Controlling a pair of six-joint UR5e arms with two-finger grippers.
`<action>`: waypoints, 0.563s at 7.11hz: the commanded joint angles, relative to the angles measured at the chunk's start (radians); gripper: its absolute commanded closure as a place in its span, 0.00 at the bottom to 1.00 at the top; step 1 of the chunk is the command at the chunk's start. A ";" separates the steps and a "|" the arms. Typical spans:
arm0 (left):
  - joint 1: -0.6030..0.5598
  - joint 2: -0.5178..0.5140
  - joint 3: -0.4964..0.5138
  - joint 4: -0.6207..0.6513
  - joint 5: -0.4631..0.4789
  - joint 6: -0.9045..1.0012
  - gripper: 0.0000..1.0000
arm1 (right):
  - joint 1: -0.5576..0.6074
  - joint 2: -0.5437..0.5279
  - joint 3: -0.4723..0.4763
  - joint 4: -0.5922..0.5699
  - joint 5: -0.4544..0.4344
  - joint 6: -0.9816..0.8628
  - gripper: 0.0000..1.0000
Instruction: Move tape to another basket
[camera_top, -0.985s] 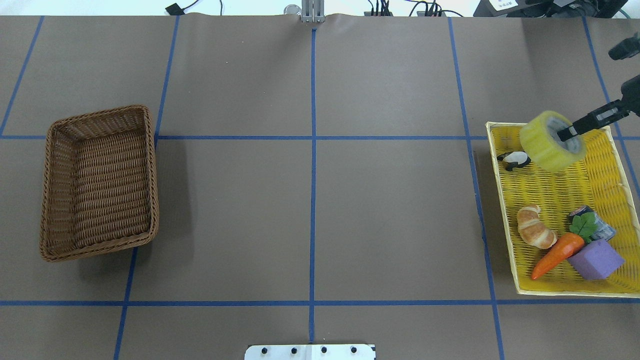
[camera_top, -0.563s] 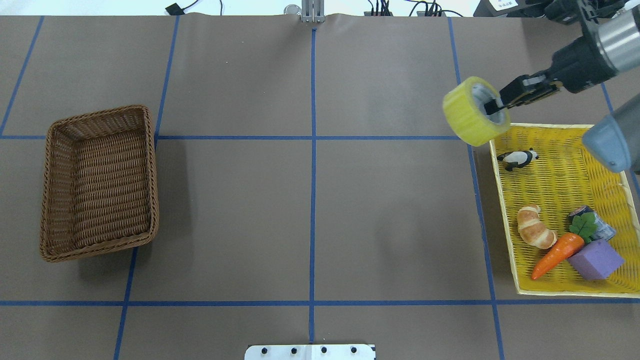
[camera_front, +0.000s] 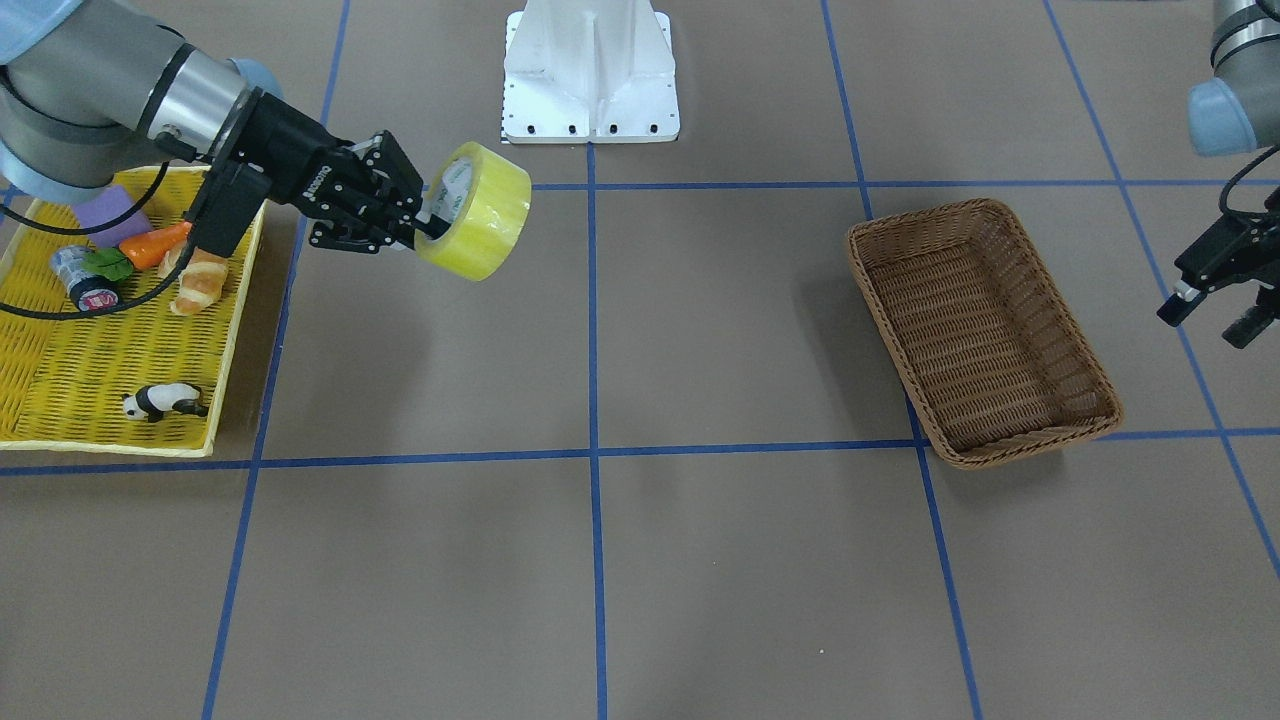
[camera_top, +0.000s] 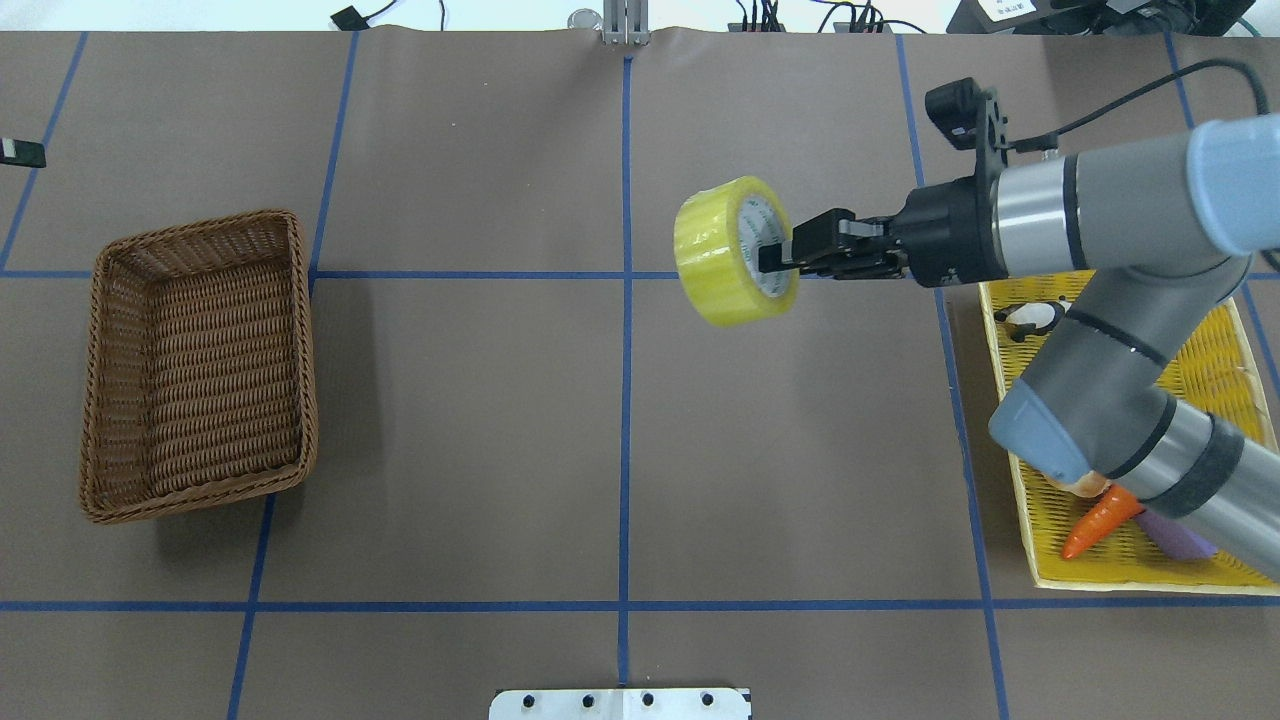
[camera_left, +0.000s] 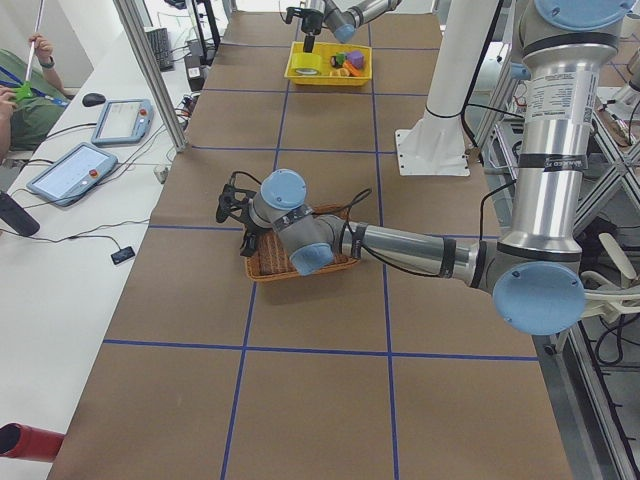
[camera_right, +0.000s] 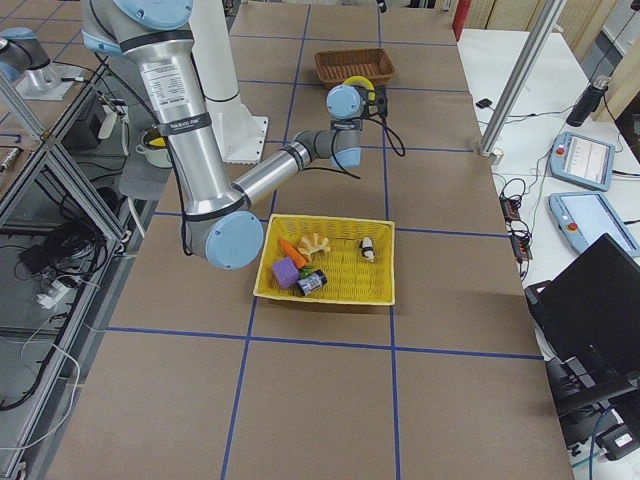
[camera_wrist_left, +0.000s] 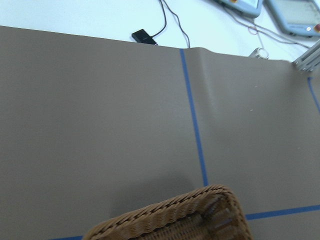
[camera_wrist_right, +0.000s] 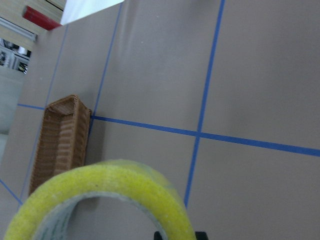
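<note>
The yellow-green tape roll (camera_top: 722, 250) hangs in the air just right of the table's centre line, tilted on edge. My right gripper (camera_top: 775, 255) is shut on its wall, one finger inside the whitish core. It shows the same in the front view, tape (camera_front: 485, 215) and gripper (camera_front: 425, 228). The brown wicker basket (camera_top: 303, 350) stands empty at the far left, well apart from the tape. My left gripper (camera_front: 1212, 312) hovers open and empty beside the basket (camera_front: 985, 207), on its outer side. The right wrist view shows the tape (camera_wrist_right: 105, 182) close up with the basket (camera_wrist_right: 60, 145) far behind.
The flat yellow tray (camera_front: 90, 370) at the right end holds a toy panda (camera_front: 160, 400), a croissant (camera_front: 200, 285), a carrot (camera_top: 1095, 525), a purple block (camera_front: 105, 210) and a small dark roll (camera_front: 85, 280). My right arm's elbow (camera_top: 1090, 400) hangs over the tray.
My right gripper has carried the tape up off the yellow tray and leftward to near the table's centre line. A tip of my left gripper has come into the overhead view at the left edge.
</note>
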 joint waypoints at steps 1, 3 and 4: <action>0.074 -0.076 -0.003 -0.211 -0.002 -0.478 0.02 | -0.159 0.000 -0.001 0.174 -0.202 0.108 1.00; 0.190 -0.126 -0.007 -0.466 0.048 -0.934 0.02 | -0.239 0.001 0.001 0.260 -0.281 0.131 1.00; 0.256 -0.210 -0.012 -0.547 0.067 -1.176 0.02 | -0.259 0.003 -0.004 0.302 -0.286 0.152 1.00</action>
